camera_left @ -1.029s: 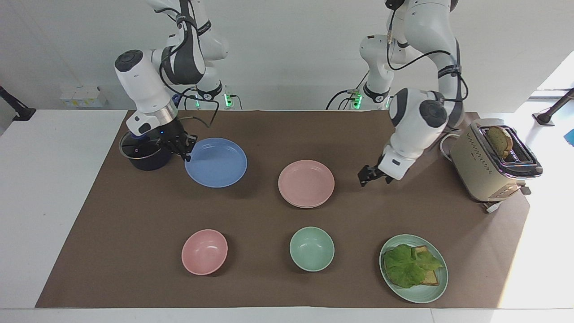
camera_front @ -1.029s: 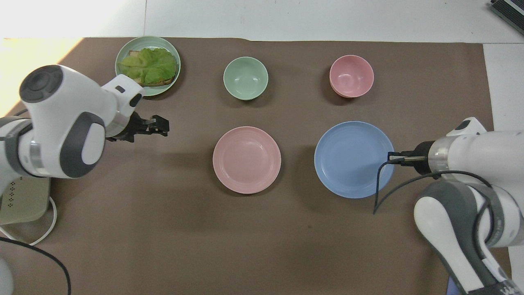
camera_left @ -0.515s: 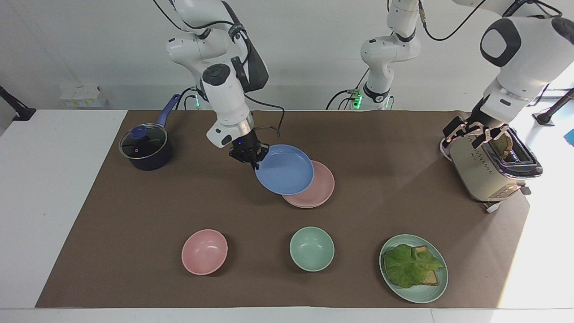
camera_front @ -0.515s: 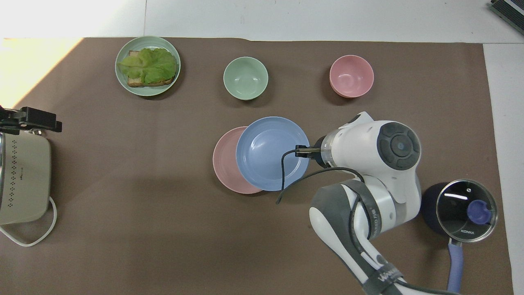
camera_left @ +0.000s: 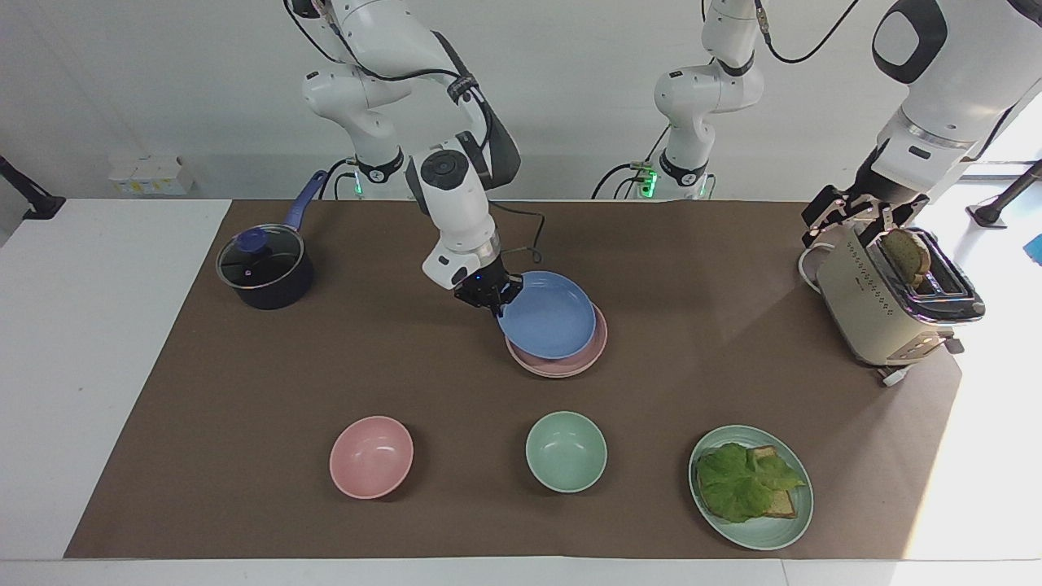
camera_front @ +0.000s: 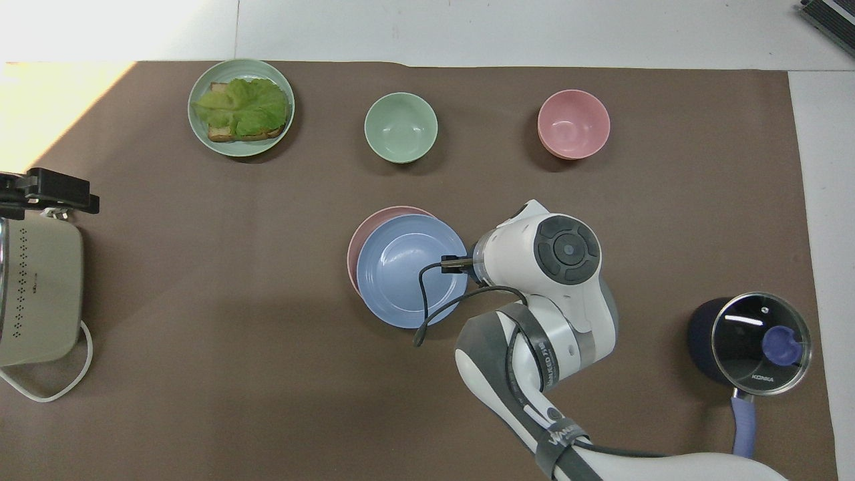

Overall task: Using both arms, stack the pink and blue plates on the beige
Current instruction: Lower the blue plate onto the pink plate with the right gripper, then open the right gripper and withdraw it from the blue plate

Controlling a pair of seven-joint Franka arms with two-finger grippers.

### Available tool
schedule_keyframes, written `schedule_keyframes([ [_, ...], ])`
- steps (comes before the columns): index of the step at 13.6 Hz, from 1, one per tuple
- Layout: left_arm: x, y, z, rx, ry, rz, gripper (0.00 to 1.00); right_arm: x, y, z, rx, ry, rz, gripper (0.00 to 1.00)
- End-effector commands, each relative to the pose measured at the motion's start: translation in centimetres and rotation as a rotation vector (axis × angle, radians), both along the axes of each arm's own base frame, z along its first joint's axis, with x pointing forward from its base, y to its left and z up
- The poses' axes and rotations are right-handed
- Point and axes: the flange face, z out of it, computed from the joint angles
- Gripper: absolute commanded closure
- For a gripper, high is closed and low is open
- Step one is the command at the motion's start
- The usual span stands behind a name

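Observation:
The blue plate [camera_left: 547, 316] [camera_front: 401, 267] hangs slightly tilted, low over the pink plate [camera_left: 570, 365] [camera_front: 361, 230], and covers most of it. Whether the two plates touch I cannot tell. My right gripper [camera_left: 494, 299] is shut on the blue plate's rim, on the side toward the right arm's end of the table. The beige plate is hidden. My left gripper [camera_left: 861, 216] [camera_front: 50, 194] waits open and holds nothing, above the toaster's end farther from the robots.
A cream toaster [camera_left: 883, 305] with a toast slice stands at the left arm's end. A lidded dark pot [camera_left: 264, 264] sits at the right arm's end. Farther from the robots lie a pink bowl [camera_left: 371, 456], a green bowl [camera_left: 566, 450] and a mint plate [camera_left: 773, 533] with lettuce and toast.
My right arm carried the blue plate from beside the pot to over the pink plate, then lowered it. My left arm pulled back from the middle to above the toaster.

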Motion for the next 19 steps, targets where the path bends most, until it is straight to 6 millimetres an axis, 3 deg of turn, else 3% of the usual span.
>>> schedule_keyframes([
  [1,-0.3,0.0,0.1,0.040,0.018,0.008,0.00,0.4,0.6,-0.7,0.010,-0.028,-0.019,0.89],
  [2,-0.4,0.1,0.2,0.057,0.016,0.007,0.00,0.4,0.7,-0.8,0.010,-0.029,-0.018,0.82],
  [4,-0.4,-0.1,0.3,0.057,0.013,0.005,0.00,0.9,0.9,-0.2,0.014,-0.051,-0.014,0.53],
  [5,-0.4,-0.2,0.4,0.056,0.012,0.004,0.00,1.2,0.9,0.2,0.017,-0.059,-0.016,0.37],
  [6,-0.4,-0.1,0.4,0.056,0.010,0.005,0.00,1.5,0.5,1.0,0.021,-0.069,-0.020,0.11],
  [7,-0.4,0.0,0.5,0.056,0.007,0.005,0.00,1.7,-0.3,2.3,0.022,-0.081,-0.030,0.00],
  [8,-0.6,0.3,1.1,0.056,-0.003,0.013,0.00,1.8,-1.3,4.2,0.029,-0.095,-0.044,0.00],
  [10,-1.7,0.5,2.1,0.058,-0.009,0.019,0.00,2.2,-5.7,8.0,0.001,-0.087,-0.087,0.00],
  [12,-2.7,0.3,2.5,0.061,-0.009,0.018,0.00,2.2,-11.3,11.9,-0.078,-0.094,-0.119,0.00],
  [15,-2.6,0.0,2.6,0.053,-0.011,0.010,0.00,2.2,-19.4,17.1,-0.110,-0.066,-0.214,0.00],
  [19,-2.6,0.0,2.6,0.053,-0.008,0.012,0.00,2.9,-26.0,24.3,-0.221,-0.036,-0.182,0.00],
])
